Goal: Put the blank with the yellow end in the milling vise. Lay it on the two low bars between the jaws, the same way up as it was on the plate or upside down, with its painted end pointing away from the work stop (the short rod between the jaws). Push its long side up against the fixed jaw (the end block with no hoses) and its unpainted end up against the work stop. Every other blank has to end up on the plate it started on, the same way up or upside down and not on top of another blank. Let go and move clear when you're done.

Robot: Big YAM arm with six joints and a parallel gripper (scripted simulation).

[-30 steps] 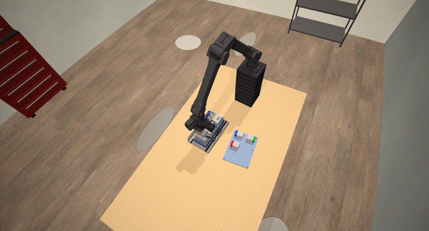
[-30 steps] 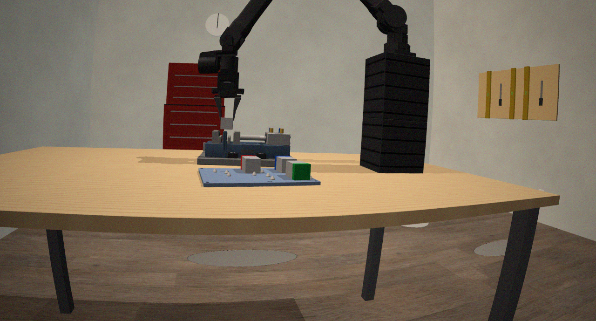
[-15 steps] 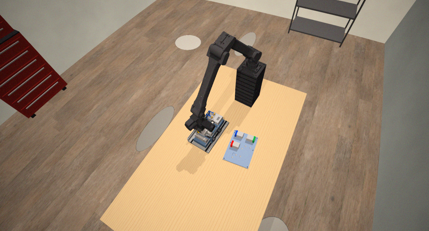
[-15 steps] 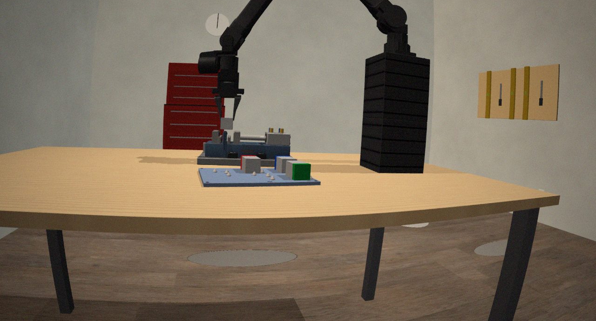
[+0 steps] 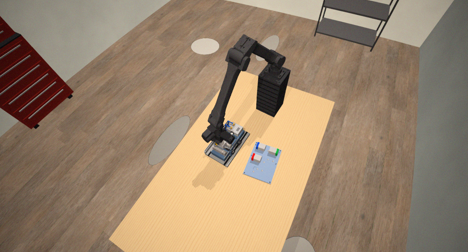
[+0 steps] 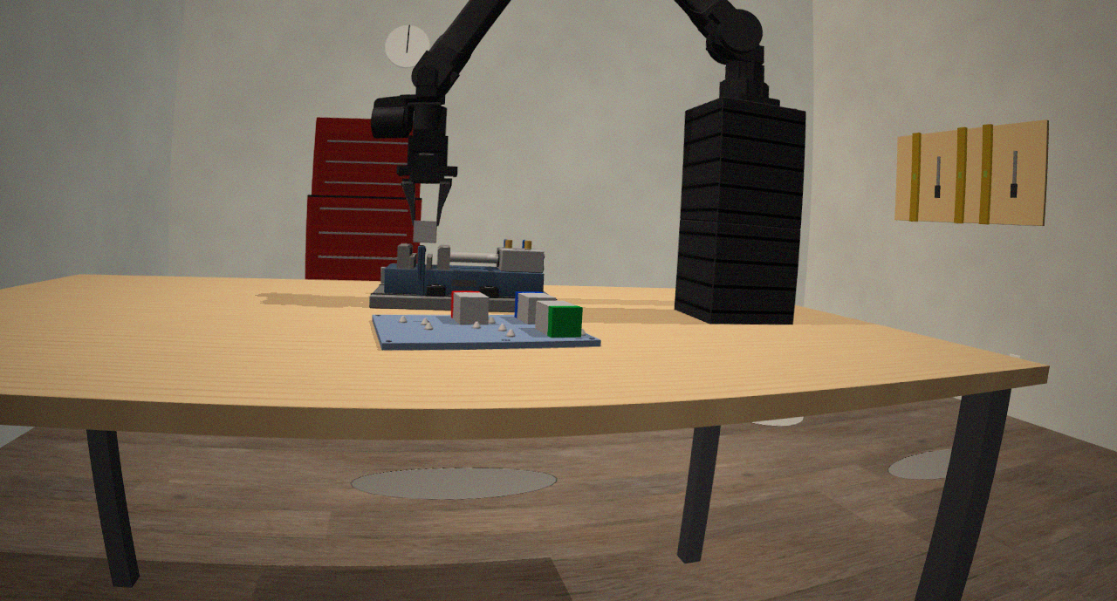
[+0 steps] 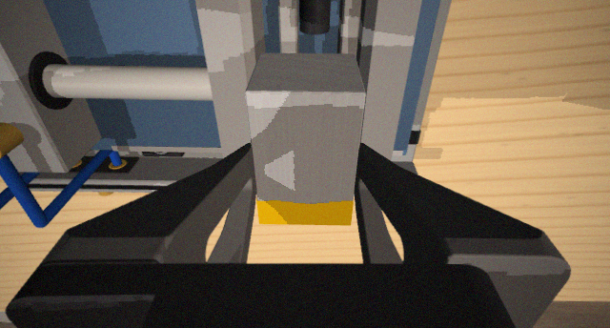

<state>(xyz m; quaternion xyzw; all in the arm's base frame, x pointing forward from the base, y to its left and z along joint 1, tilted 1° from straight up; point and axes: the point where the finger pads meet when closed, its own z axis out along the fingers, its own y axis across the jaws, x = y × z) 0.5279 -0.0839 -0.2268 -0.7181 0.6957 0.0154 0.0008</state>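
My gripper (image 6: pixel 425 222) (image 7: pixel 305 156) is shut on the yellow-ended blank (image 6: pixel 424 231) (image 7: pixel 305 175). It holds the blank level above the milling vise (image 5: pixel 221 156) (image 6: pixel 469 281), over the gap between the fixed jaw (image 6: pixel 404 256) (image 7: pixel 388 71) and the moving jaw (image 6: pixel 443 256) (image 7: pixel 229 80). In the wrist view the unpainted end faces the work stop (image 7: pixel 315 9), and the yellow end points away from it. The low bars (image 7: pixel 287 23) (image 7: pixel 350 23) show beyond the blank; the rest of them is hidden under it.
The plate (image 5: pixel 261 175) (image 6: pixel 437 333) beside the vise bears the red-ended blank (image 5: pixel 257 158) (image 6: pixel 470 309), the blue-ended blank (image 5: pixel 261 147) (image 6: pixel 529 309) and the green-ended blank (image 5: pixel 273 150) (image 6: pixel 564 321), set apart. Blue hoses (image 7: pixel 71 190) stand at the vise's moving-jaw side.
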